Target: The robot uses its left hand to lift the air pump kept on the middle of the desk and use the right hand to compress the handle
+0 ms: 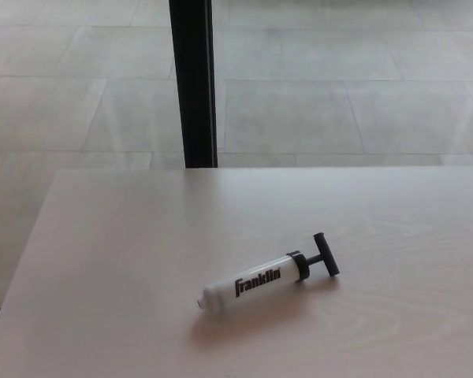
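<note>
Neither robot hand shows; white "Franklin" air pump [256,283] with black T-handle [326,254] lies on desk [102,252].

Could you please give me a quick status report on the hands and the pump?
Both hands out of view. Air pump lying flat on desk, untouched, handle pointing right. Nothing in the way.

A small white plastic air pump [256,284], lettered "Franklin" in black, lies on its side on the pale wooden tabletop [126,260], its black T-shaped handle [323,255] pointing right. A black vertical post [192,83] stands behind, on the grey tiled floor [339,79].
</note>
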### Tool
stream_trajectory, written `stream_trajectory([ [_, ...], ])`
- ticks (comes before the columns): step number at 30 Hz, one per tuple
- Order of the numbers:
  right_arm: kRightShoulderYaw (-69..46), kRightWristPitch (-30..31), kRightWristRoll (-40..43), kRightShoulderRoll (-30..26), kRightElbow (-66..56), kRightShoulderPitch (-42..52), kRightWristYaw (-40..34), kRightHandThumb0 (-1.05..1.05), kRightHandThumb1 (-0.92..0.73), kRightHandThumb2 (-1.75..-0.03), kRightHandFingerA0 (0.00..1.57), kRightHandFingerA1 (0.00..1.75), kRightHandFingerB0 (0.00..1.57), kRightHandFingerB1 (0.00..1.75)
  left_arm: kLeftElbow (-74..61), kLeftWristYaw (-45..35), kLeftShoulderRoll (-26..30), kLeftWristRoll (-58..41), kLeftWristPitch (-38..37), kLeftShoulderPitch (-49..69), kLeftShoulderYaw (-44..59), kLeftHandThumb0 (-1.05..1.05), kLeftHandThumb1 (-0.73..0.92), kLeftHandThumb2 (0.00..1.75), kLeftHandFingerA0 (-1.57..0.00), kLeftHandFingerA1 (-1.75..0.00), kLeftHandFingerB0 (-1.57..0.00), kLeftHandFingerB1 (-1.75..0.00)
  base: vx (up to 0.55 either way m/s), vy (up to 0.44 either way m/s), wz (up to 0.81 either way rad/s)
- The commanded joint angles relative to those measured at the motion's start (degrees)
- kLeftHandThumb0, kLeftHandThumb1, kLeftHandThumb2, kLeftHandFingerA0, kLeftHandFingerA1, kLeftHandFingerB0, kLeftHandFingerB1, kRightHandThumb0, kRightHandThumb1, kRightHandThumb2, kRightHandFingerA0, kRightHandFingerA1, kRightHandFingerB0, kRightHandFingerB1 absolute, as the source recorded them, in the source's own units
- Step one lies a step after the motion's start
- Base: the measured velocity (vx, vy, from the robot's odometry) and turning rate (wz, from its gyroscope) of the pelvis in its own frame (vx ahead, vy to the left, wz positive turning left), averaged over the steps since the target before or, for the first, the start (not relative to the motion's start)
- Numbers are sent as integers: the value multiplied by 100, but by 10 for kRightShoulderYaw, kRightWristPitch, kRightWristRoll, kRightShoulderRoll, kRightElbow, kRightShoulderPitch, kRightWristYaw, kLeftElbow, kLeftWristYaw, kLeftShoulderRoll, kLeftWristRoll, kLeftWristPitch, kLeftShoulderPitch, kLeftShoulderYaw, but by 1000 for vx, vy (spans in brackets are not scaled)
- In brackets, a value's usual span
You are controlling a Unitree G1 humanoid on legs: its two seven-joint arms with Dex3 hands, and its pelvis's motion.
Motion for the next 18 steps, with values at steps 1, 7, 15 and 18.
stream_trajectory([
  [1,14,-32,9,-1,7,-10,10,-68,-78,-64,35,53,19,34,-7,9,14,-30,-9,0,-20,-67,79,63,-46,-59,-28,-41,0,0,0],
  [7,19,-40,16,-2,24,-21,16,-64,-78,-63,32,52,21,34,2,11,24,-48,-8,-16,-33,-67,75,62,-50,-60,-31,-42,0,0,0],
  [15,27,-51,23,6,18,-2,25,-67,-60,-92,25,57,17,47,4,12,36,-46,-9,-10,-72,-67,63,95,-50,-67,-27,-52,0,0,0],
  [18,25,-44,31,9,13,-2,26,-62,-76,-61,32,54,21,36,19,42,42,-49,-5,-25,-76,-63,59,95,-55,-68,-31,-53,0,0,0],
])
